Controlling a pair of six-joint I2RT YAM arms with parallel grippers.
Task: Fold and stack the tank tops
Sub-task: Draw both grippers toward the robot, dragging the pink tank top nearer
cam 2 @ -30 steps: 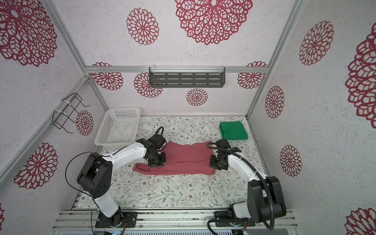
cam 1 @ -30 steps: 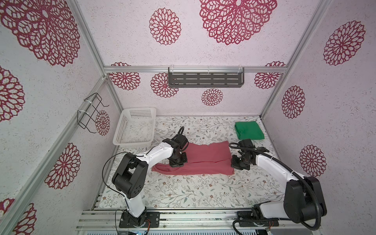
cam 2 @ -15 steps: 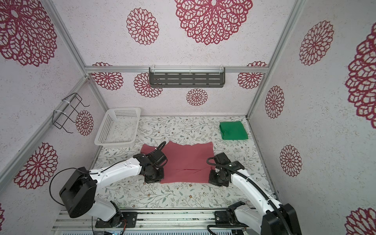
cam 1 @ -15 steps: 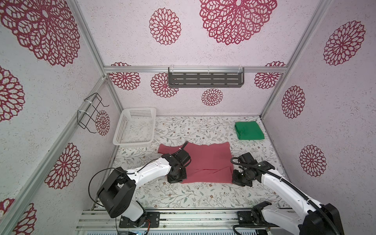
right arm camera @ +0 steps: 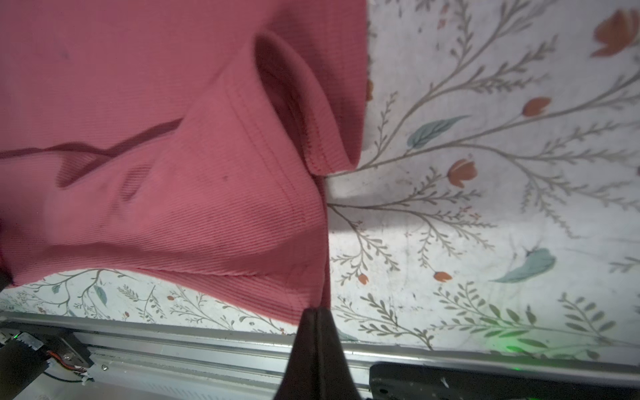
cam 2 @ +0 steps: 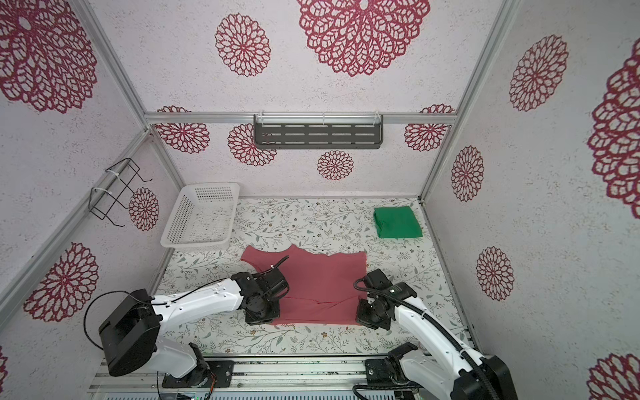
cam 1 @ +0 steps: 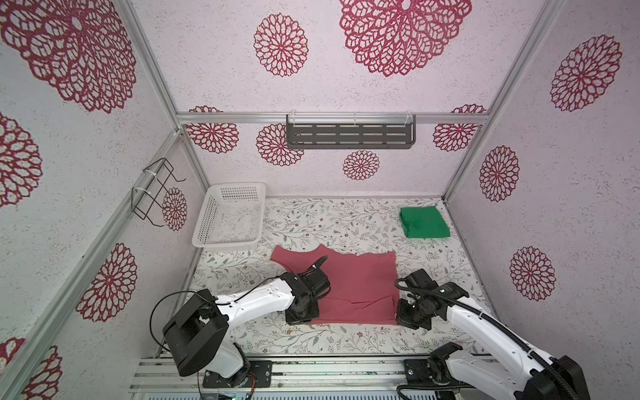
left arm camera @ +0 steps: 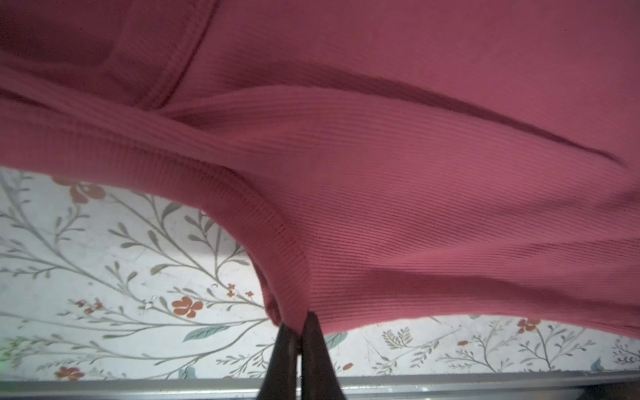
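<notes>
Pink-red tank top (cam 1: 358,284) gripped at both near corners, laid out mid-table.

The left gripper (left arm camera: 300,327) is seen clenched on the near left corner, where a curved stitched hem is pulled in between the jaws. The right gripper (right arm camera: 317,317) is clenched on the near right corner, at a straight stitched hem. The top is spread on the floral tablecloth (cam 1: 329,221), raised slightly at the two grips, and a crease is seen across its near part. The green tank top (cam 1: 424,222) is folded at the far right corner, well apart from the pink-red one. A white basket (cam 1: 225,243) is set at the far left, near the far strap end.
</notes>
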